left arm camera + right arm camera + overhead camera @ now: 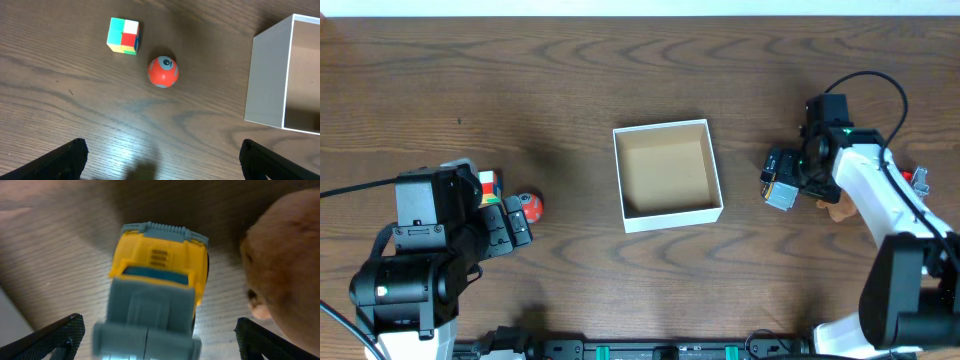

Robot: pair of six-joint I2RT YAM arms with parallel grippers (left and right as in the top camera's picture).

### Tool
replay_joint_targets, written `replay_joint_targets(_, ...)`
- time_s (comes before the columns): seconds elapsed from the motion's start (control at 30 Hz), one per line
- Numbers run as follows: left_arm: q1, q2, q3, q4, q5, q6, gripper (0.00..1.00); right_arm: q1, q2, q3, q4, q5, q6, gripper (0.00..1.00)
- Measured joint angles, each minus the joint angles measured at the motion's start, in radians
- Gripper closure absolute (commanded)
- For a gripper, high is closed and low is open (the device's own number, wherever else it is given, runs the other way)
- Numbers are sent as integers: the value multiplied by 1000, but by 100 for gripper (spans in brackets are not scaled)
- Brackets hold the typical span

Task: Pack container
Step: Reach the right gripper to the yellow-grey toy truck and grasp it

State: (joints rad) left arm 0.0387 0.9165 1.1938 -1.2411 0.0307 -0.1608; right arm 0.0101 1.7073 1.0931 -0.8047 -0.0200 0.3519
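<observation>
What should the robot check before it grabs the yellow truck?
1. Box has room: ok, it is empty.
2. Right gripper open: ok, fingers wide apart.
3. Truck between the fingers: ok, it sits about midway between them in the wrist view.
4. Brown toy clear of the grip: cannot tell, it lies close beside the truck.
5. Left gripper out of the way: ok, it is open by the ball and cube, on the box's far side.

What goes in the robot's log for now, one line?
container empty | left gripper open, near ball | right gripper open, over toy truck
</observation>
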Motion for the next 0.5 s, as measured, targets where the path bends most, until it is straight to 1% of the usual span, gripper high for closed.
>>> replay_joint_targets(0.1,0,0,0,0,0,0,2,2,30,0,3,3,4,18)
replay_joint_targets(0.17,0,0,0,0,0,0,2,6,44,0,3,6,10,24)
replay_joint_targets(0.3,0,0,0,0,0,0,2,13,51,0,5,10,13,43)
replay_joint_targets(0.37,0,0,0,0,0,0,2,17,51,0,6,11,14,55)
replay_joint_targets(0.47,0,0,0,0,0,0,2,27,46,8,5,19,18,69)
replay_joint_targets(0.5,0,0,0,0,0,0,2,29,46,8,7,20,19,76)
